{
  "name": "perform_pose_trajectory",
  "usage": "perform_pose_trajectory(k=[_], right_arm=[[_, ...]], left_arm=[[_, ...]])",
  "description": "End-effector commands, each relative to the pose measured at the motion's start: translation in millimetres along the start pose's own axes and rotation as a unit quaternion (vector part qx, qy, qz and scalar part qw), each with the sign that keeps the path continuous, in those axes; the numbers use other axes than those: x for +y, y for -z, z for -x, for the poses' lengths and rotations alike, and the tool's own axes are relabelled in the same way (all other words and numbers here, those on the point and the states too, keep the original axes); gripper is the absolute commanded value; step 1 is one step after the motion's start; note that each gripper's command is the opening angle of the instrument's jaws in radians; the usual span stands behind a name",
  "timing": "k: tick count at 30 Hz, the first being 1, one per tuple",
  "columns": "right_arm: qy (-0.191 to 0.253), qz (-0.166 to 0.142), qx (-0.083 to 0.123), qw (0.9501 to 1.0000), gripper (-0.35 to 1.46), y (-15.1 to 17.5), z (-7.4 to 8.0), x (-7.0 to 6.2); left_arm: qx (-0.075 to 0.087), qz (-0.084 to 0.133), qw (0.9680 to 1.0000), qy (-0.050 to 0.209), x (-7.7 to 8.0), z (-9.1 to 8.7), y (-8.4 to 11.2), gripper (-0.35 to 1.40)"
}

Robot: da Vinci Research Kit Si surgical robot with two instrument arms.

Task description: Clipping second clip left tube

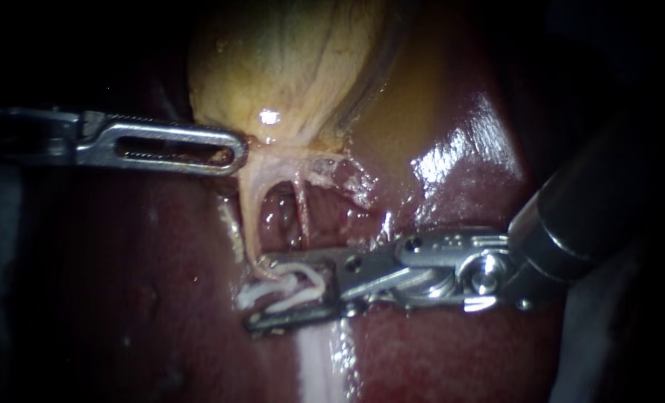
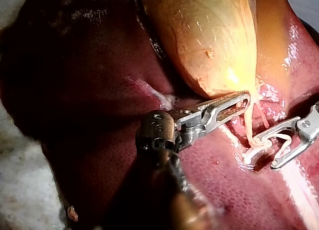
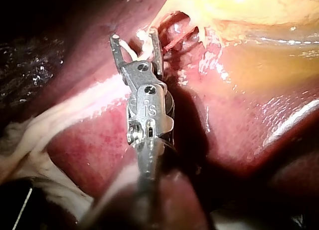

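- Endoscope view: my left instrument (image 1: 233, 153) comes in level from the left, its shaft almost flat across the scene. Its slotted jaws are closed on the neck of the gallbladder (image 1: 287, 67), and thin strands of tissue fan out from their tip.
- My right instrument (image 1: 256, 292) reaches in from the right, its shaft sloping down and its wrist bent so the jaws point left along the liver (image 1: 123, 298). The jaws stand apart and hold a white clip (image 1: 283, 289) between them, one leg against each jaw.
- The left tube (image 1: 251, 216) runs down from the gallbladder's neck and meets the clip at the jaw tips. I cannot tell how far it sits inside. The thinner right tube (image 1: 301, 213) hangs just beside it, above the upper jaw.
- Left wrist view: my left instrument (image 2: 244, 100) stretches ahead to the underside of the gallbladder (image 2: 209, 45). The left tube (image 2: 247, 127) drops from there to the clip (image 2: 251, 155), which is carried by my right instrument (image 2: 264, 152).
- Right wrist view: my right instrument (image 3: 135, 36) points straight ahead (a forked shape). The clip (image 3: 141, 49) sits between its spread jaws, low over the liver (image 3: 239, 120).
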Motion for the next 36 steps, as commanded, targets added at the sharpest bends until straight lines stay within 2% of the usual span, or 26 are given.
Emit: perform_pose_trajectory(k=[1,36], right_arm=[[0.000,0.000,0.000,1.0000,0.48,0.0,0.0,0.1],[-0.001,0.004,0.001,1.0000,0.48,0.1,0.7,2.0]], left_arm=[[0.000,0.000,1.0000,0.000,0.0,0.0,0.0,-0.35],[0.000,0.000,1.0000,0.000,0.1,0.0,0.1,-0.35]])
